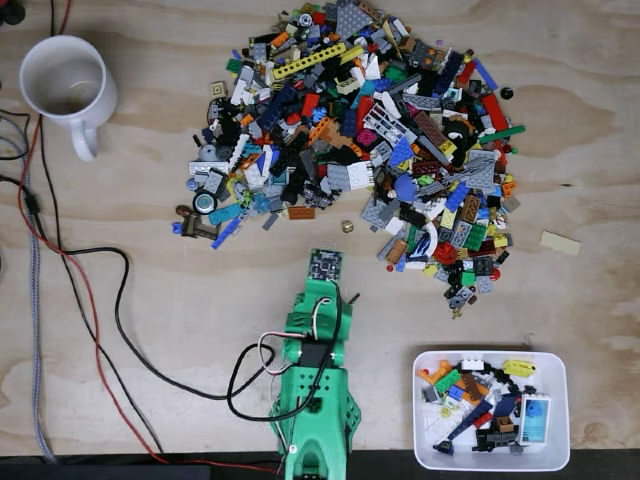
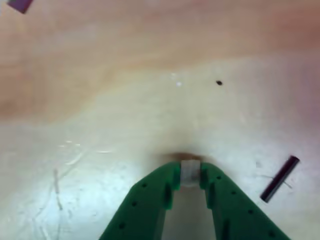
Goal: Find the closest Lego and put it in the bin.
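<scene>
Fixed view: green arm [image 1: 315,400] reaching up the worktop [image 1: 150,290] toward the brick pile [image 1: 360,140], bin [image 1: 490,410] low on the right, part full

Wrist view: end effector [image 2: 190,172] pinching a small grey brick [image 2: 190,172] between its tips, just above bare wood. Best now to lift straight, swing right over the bin, release only once well inside the rim

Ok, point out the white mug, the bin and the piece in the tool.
white mug [image 1: 62,78], fixed view, inner wall.
bin [image 1: 563,405], fixed view, right rim.
grey piece [image 2: 190,172], wrist view, face between the tool's tips.
</scene>
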You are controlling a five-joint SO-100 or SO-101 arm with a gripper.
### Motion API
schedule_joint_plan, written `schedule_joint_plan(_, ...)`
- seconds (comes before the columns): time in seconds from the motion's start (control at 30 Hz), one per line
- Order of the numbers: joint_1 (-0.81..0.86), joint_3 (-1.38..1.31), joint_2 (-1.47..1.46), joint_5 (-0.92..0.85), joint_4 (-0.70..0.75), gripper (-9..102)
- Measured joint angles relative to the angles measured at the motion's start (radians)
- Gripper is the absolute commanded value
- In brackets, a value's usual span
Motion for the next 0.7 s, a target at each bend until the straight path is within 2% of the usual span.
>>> schedule_joint_plan(0.23,-0.196,0.002,0.210,0.109,0.175,0)
schedule_joint_plan(0.37,-0.192,0.002,0.256,0.123,0.249,0)
schedule_joint_plan(0.7,-0.158,0.002,0.256,0.109,0.252,0)
